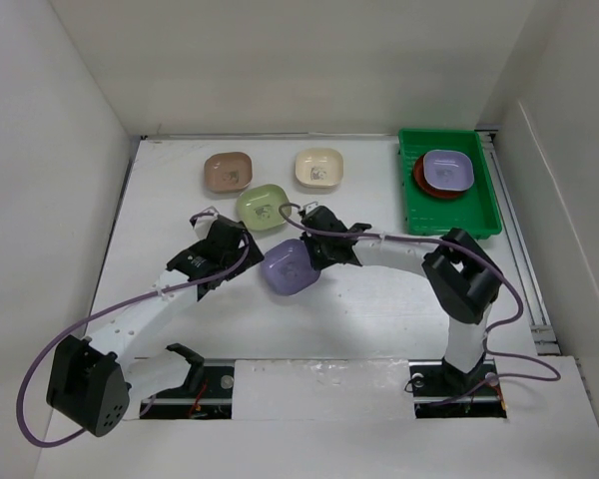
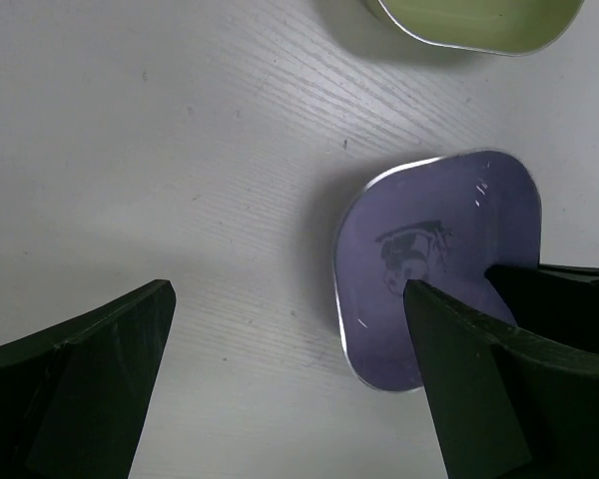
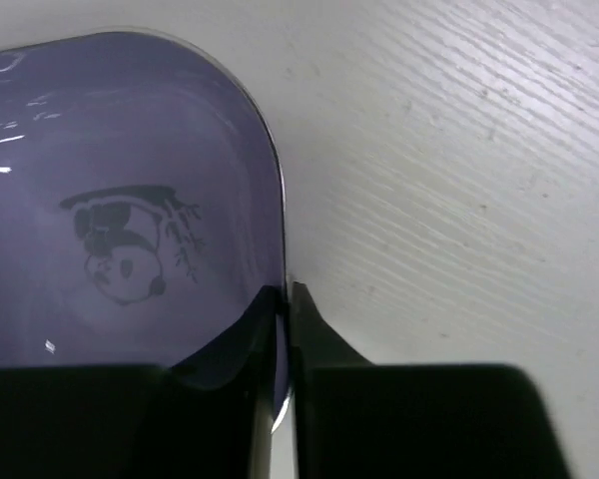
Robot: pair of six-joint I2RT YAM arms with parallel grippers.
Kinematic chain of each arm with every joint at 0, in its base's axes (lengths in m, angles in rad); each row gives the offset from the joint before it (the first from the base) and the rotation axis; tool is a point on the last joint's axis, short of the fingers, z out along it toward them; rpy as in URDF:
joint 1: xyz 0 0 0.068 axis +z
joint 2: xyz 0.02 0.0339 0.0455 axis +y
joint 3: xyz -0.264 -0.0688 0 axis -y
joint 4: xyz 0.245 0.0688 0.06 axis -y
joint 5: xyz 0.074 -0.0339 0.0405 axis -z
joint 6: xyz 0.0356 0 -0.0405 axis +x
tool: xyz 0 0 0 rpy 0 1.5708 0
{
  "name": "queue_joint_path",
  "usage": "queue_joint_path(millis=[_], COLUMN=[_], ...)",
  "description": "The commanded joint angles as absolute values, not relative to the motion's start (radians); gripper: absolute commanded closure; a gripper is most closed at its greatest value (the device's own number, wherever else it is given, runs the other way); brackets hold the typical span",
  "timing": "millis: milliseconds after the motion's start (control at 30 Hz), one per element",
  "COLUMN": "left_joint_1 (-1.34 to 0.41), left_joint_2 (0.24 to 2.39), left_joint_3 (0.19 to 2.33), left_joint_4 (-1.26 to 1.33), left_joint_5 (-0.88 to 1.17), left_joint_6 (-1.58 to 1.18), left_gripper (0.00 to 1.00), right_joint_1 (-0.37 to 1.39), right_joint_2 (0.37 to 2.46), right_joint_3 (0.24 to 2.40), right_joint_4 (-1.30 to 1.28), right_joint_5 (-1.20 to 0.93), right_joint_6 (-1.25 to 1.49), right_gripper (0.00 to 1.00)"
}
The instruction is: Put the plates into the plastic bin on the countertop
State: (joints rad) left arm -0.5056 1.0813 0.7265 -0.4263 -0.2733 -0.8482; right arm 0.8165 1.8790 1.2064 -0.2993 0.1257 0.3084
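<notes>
Our right gripper (image 3: 288,299) is closed on the lavender rounded-square plate (image 1: 286,267), with one finger inside the rim and one outside, at the edge nearest the arm. The plate sits mid-surface, well apart from the bright green perforated plastic bin (image 1: 469,212) at the far right. It looks tipped, with a shadow under its free side, but we cannot tell whether it is fully clear of the white surface (image 1: 379,299). Our left gripper (image 2: 288,299) hangs wide open just beside the same plate, holding nothing.

We judge the main risk to be the hold itself. It is a narrow pinch on a thin, glossy rim with all the weight hanging to one side, so a quick swing toward the bin could let the plate pivot or slip out. The open left gripper is close enough that the plate's free edge could catch on it.

The bin already holds a round red-brown plate (image 1: 420,178) with a second lavender plate (image 1: 447,170) on top, so a drop onto that stack may slide or rest crooked. A low carry could also clip the bin wall.

The light green plate (image 1: 262,206), cream plate (image 1: 318,168) and tan-pink plate (image 1: 228,172) wait on the surface behind.
</notes>
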Motion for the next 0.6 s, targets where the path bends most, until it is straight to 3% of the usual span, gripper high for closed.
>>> queue_joint_path(millis=[0,67,300,567], left_joint_1=[-0.503,-0.503,-0.503,-0.503], left_joint_2=[1.058,1.048,1.057,1.158], left_joint_3=[0.738,0.738,0.767,0.876], left_joint_4=[-0.451,-0.451,-0.462,-0.422], left_joint_5=[-0.305,-0.317,-0.327,-0.308], left_joint_6=[-0.857,-0.857,-0.857,-0.835], left_gripper=[0.0,0.0,0.0,0.0], right_joint_1=[0.819,0.819,0.711,0.272], right_joint_2=[1.867,1.847,1.629,1.535], right_joint_3=[1.203,1.203,1.154,1.276], right_joint_4=[-0.245,-0.267,-0.39,-0.399], right_joint_5=[0.127,0.136,0.242,0.232], right_joint_6=[0.311,0.301,0.29,0.301], right_gripper=[0.96,1.0,1.0,1.0])
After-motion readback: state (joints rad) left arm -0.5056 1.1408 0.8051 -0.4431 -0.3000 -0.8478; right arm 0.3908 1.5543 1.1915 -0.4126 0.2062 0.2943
